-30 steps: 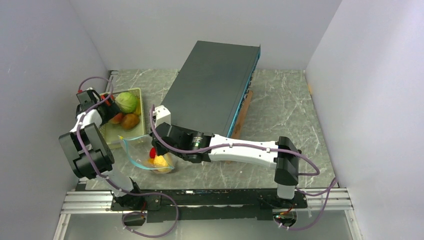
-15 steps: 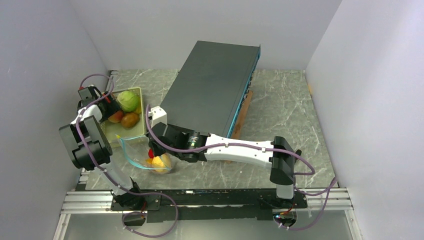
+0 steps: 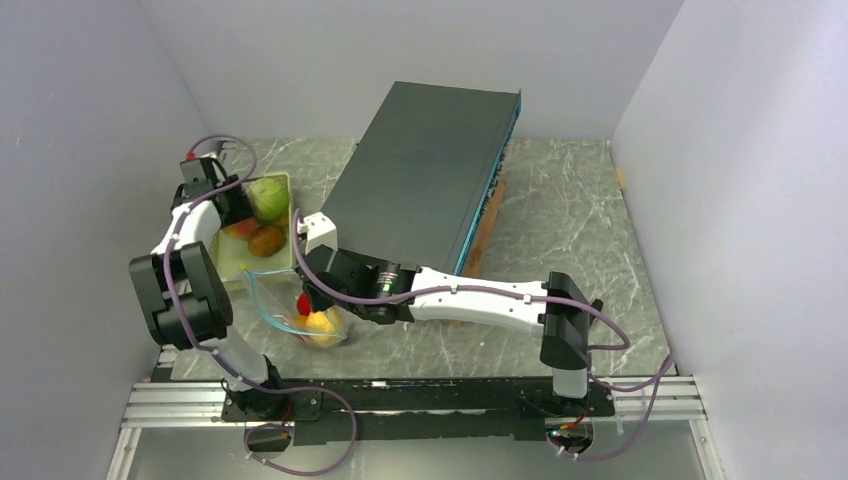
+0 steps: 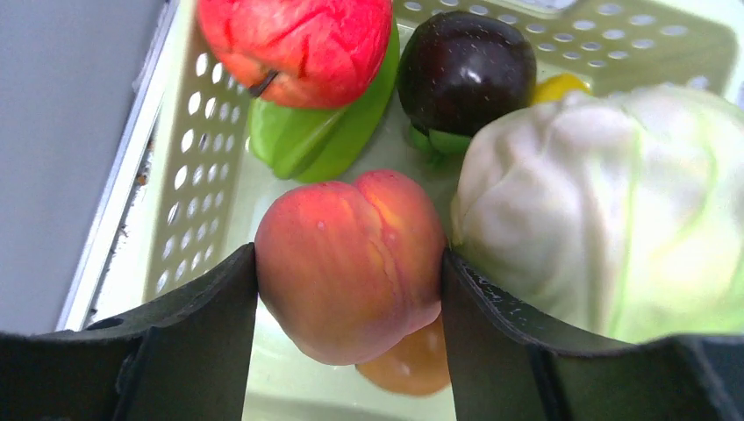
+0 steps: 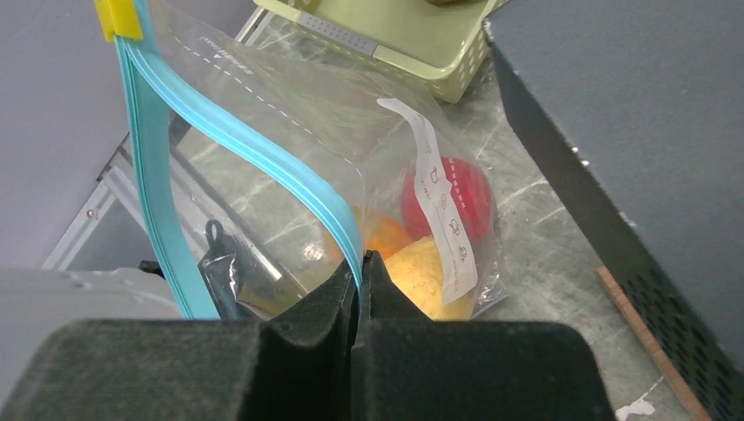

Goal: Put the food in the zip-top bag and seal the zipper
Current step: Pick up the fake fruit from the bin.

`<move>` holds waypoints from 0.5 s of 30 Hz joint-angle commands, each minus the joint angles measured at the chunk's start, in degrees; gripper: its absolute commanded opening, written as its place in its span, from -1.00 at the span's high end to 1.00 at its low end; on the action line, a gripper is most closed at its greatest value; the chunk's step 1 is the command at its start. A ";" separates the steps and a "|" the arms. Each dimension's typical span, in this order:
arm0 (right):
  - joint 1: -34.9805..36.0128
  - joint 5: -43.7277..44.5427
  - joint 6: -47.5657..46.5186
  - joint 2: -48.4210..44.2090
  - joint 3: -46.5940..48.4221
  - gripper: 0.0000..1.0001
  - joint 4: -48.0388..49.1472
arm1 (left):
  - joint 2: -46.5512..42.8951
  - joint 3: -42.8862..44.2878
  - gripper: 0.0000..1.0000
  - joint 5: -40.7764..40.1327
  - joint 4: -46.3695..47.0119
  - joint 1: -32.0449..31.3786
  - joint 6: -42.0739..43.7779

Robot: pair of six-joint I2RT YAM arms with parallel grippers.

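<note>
The left end effector [image 4: 349,260] has its pads against both flanks of the peach [image 4: 346,272], which lies in the basket [image 4: 189,158] just beside the cabbage [image 4: 605,202]. The squeeze wants to be even and the lift straight up, so the round toy does not squirt out. The right end effector [image 5: 360,265] is pinched together on the zipper [image 5: 263,149], and should hold the zip-top bag [image 5: 289,101] mouth high and wide.

grey marble table [image 3: 560,200] w/ basket [image 3: 240,262], zip-top bag [image 3: 262,300], dark slab [image 3: 420,175], wood strip [image 3: 487,225]

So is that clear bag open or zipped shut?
Open. On the zip-top bag the teal zipper strips stand apart; the right gripper pinches one.
</note>
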 commanded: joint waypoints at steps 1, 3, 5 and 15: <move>-0.68 1.10 -0.60 -1.87 0.49 1.00 0.29 | -10.06 -0.77 0.91 -4.67 -3.44 -1.95 3.49; -0.73 1.05 -0.78 -2.10 0.39 1.00 0.52 | -13.57 -1.08 1.00 -4.85 -5.79 -1.99 3.75; -0.73 0.95 -0.96 -2.50 0.11 1.00 0.74 | -17.89 -2.14 1.00 -5.80 -6.94 -2.90 4.27; -0.76 -1.33 -0.32 -3.10 -1.98 1.00 2.12 | -44.66 -5.39 1.00 -10.06 -21.81 -4.50 -1.57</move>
